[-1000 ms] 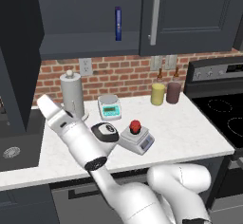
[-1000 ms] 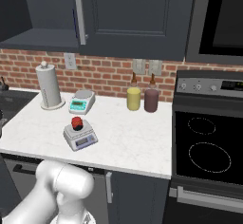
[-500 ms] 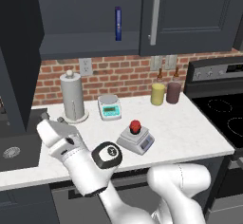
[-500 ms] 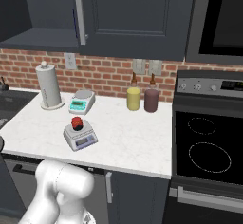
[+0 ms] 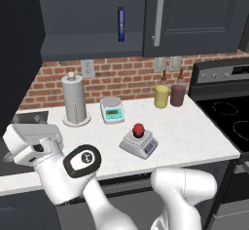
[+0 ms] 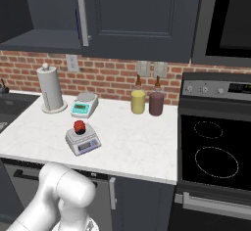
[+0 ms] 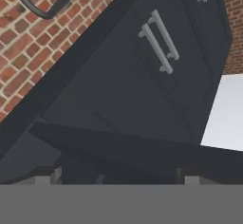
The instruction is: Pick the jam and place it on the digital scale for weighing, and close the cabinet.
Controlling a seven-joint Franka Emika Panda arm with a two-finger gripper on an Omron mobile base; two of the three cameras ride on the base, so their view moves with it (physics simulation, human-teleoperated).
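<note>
The jam [image 5: 138, 129] [image 6: 79, 126], a small dark jar with a red lid, stands on the grey platform of the digital scale [image 5: 141, 146] [image 6: 83, 141] at mid-counter. My gripper [image 7: 118, 178] is far from it, low at the counter's left end, where the white hand [image 5: 30, 141] shows. Its fingertips [image 7: 50, 175] sit wide apart, open, with nothing held. A dark panel edge [image 7: 142, 147] crosses just ahead of them. The cabinet [image 5: 194, 14] [image 6: 137, 14] has its right door shut. Its left door [image 5: 17, 48] stands swung open, baring the shelf.
A tall blue bottle [image 5: 121, 24] stands on the open shelf. A paper towel roll [image 5: 74, 100], a white scale with a teal front [image 5: 112, 109], a yellow bottle [image 5: 161, 96] and a maroon bottle [image 5: 178, 95] line the back. The stove [image 6: 211, 147] is at the right.
The arm has swung down and to the left, carrying the hand from above the counter to its left end by the open door. The jam has stayed on the scale.
</note>
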